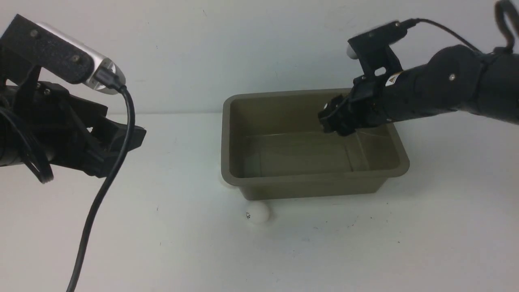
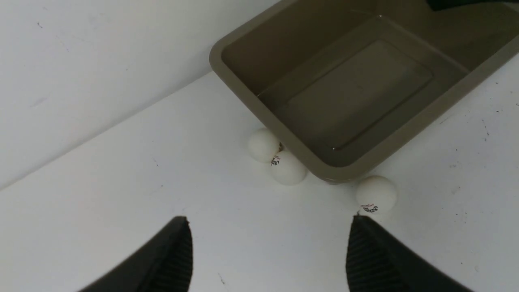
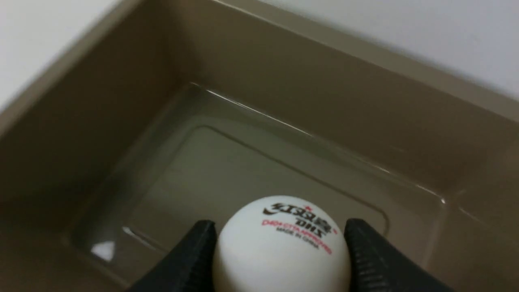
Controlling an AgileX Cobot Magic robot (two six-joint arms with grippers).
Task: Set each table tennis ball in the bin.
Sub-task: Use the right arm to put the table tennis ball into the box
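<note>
White table meets a plain pale wall. Front view: the bin sits mid-table, and a lone ball lies on the table just before its front wall. The right gripper hangs over the bin's right half; its tips are too dark to read. The left gripper is raised at the left, its arm cut off by the frame.

Left wrist view: the left gripper has its fingers spread wide, pinching nothing. The lone ball rests by the bin's corner. A far ball and a near ball touch each other against the bin's side. The bin's far end is cut off.

Right wrist view: a held ball is pinched between the right gripper's fingers above the bin's bare floor. The frame cuts off its underside.
</note>
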